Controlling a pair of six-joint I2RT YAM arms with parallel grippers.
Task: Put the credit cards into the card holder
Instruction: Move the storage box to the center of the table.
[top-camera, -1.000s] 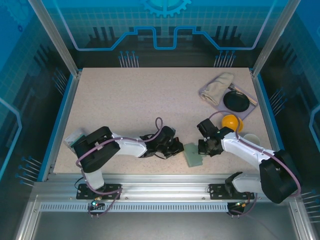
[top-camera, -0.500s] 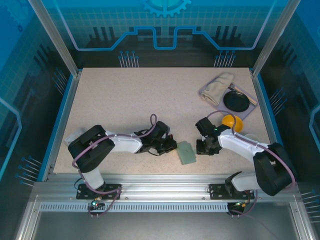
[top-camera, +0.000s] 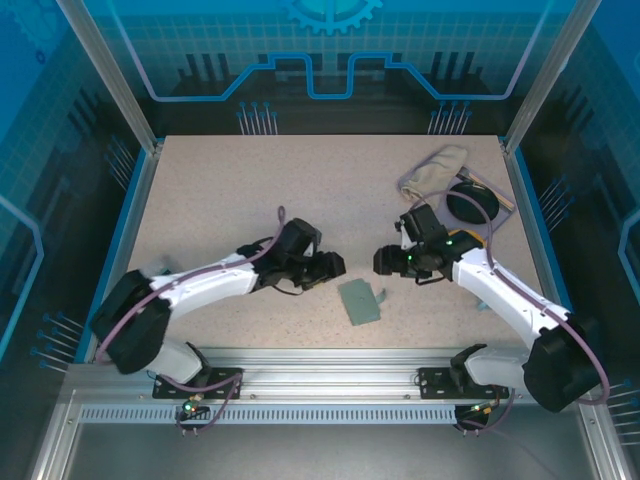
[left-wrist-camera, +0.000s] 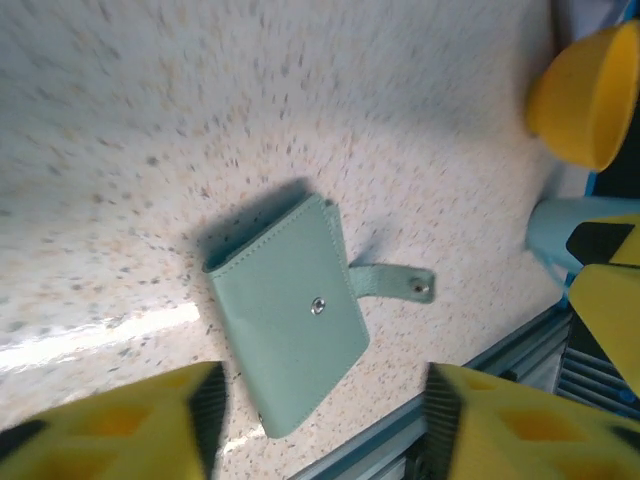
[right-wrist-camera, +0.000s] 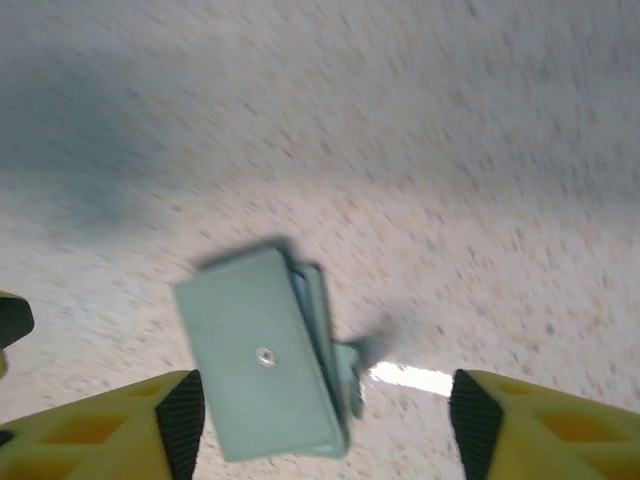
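Tabletop: speckled beige surface is lying inside a blue-walled enclosure, with the arm bases sitting along the lower edge.
Left gripper: yellow fingers are standing wide apart, gripping nothing, hovering just left of the wallet.
Right gripper: yellow fingers are spreading wide too, empty, facing the left gripper from the right.
Card holder: flat grey-green folding wallet is lying closed at lower centre, below and between both grippers, touching neither; its snap strap is sticking out loose.
Cards: pale edge is peeking between the folded covers; cannot tell whether it is a card.
Surroundings: yellow bowl is showing at the upper right of the left wrist view; beige cloth and black round dish are resting at the table's upper right.
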